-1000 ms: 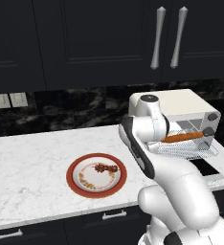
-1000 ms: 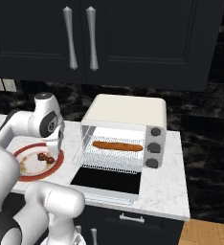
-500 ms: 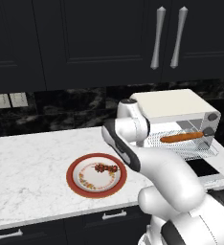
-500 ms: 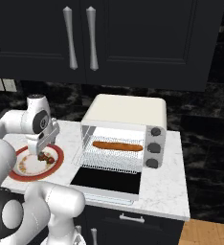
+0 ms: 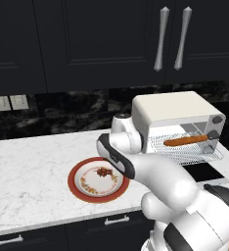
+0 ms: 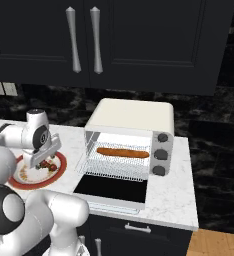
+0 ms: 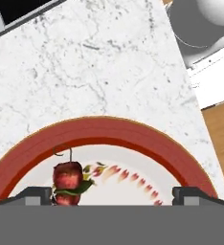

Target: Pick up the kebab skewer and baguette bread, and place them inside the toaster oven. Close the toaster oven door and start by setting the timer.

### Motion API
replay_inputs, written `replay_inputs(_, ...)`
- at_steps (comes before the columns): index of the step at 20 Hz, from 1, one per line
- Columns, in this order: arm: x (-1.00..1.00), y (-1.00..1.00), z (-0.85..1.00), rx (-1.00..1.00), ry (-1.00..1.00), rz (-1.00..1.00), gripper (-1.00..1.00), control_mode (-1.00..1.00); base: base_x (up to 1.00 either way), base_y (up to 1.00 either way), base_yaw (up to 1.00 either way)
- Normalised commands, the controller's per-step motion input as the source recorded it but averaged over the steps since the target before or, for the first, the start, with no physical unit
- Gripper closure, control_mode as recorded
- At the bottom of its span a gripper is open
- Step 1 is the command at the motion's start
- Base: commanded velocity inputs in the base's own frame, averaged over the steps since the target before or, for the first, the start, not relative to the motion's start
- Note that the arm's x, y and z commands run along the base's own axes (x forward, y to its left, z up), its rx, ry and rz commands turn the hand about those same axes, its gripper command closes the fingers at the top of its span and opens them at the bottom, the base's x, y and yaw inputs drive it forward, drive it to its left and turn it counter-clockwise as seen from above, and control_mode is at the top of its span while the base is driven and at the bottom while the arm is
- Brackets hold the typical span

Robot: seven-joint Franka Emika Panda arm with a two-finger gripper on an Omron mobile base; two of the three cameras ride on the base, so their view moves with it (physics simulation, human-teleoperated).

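White marble counter: baguette [image 6: 123,152] lies in the oven [image 6: 131,137], open gripper [image 7: 112,195] hovers over the plate [image 5: 76,188]; skewer [image 7: 68,182] grab comes next.

You won't find any readable text here — no label, brand, number or sign. The knobs on the toaster oven [image 6: 130,145] carry no legible markings.

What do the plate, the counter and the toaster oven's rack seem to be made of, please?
The plate looks like glazed ceramic: a smooth red rim around a white centre with painted motifs. The counter looks like polished white marble, going by its grey veining, though it could be an imitation. The rack looks like thin metal wire, a fine silvery grid under the baguette bread.
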Motion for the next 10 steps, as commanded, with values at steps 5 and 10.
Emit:
replay_inputs(5,0.02,0.28,-0.30,0.00,0.00,-0.07,-1.00,-1.00,0.00,0.00,0.00)
replay_inputs(10,0.29,0.16,-0.04,0.00,0.03,-0.03,-1.00,-1.00,0.00,0.00,0.00)
